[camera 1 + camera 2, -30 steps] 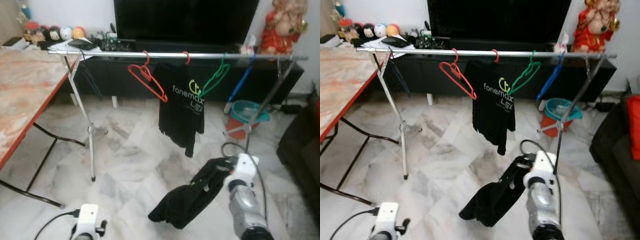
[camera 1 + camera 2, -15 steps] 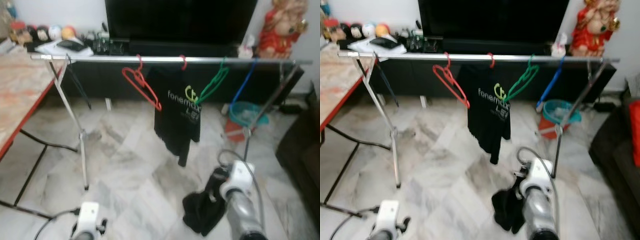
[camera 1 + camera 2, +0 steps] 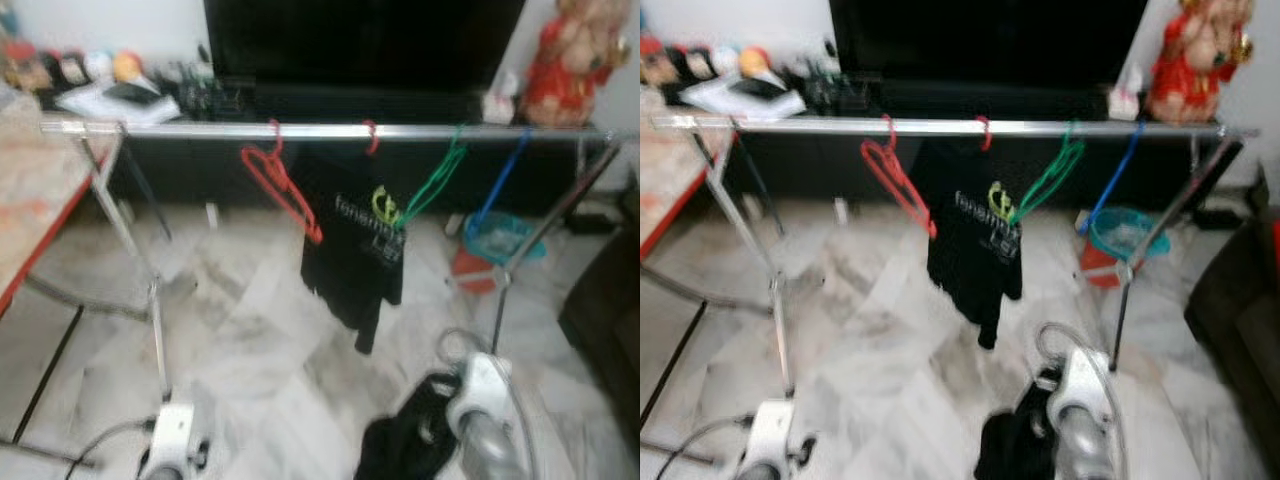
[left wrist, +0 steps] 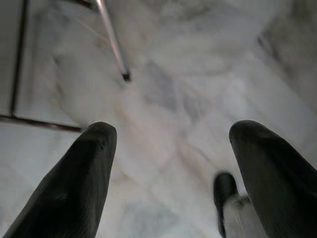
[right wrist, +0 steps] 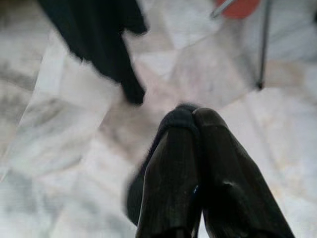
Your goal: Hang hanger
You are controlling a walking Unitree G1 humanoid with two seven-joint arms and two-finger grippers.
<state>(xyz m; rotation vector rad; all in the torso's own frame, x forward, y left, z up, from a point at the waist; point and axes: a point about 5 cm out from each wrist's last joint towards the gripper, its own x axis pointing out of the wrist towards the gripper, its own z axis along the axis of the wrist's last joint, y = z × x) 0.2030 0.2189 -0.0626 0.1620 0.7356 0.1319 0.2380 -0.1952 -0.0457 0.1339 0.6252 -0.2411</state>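
A silver clothes rail (image 3: 330,130) spans the room ahead of me. On it hang an empty red hanger (image 3: 282,187), a black printed T-shirt (image 3: 355,250) on a second red hook, a green hanger (image 3: 432,185) and a blue hanger (image 3: 500,178). My right gripper (image 5: 193,115) is low, short of the rail, shut on a bunched black garment (image 3: 400,448) that dangles toward the floor. I cannot make out a hanger in that garment. My left gripper (image 4: 171,131) hangs open over the marble floor, holding nothing.
A red-edged table (image 3: 40,190) stands at left, beside the rail's left leg (image 3: 155,300). A black TV cabinet (image 3: 360,95) sits behind the rail. A red bucket with a teal basin (image 3: 495,245) stands by the right legs. A dark sofa (image 3: 610,300) is at right.
The whole picture has shifted and blurred as the camera moved. The black garment, stretched out to the left a second ago, now hangs bunched under my right gripper.
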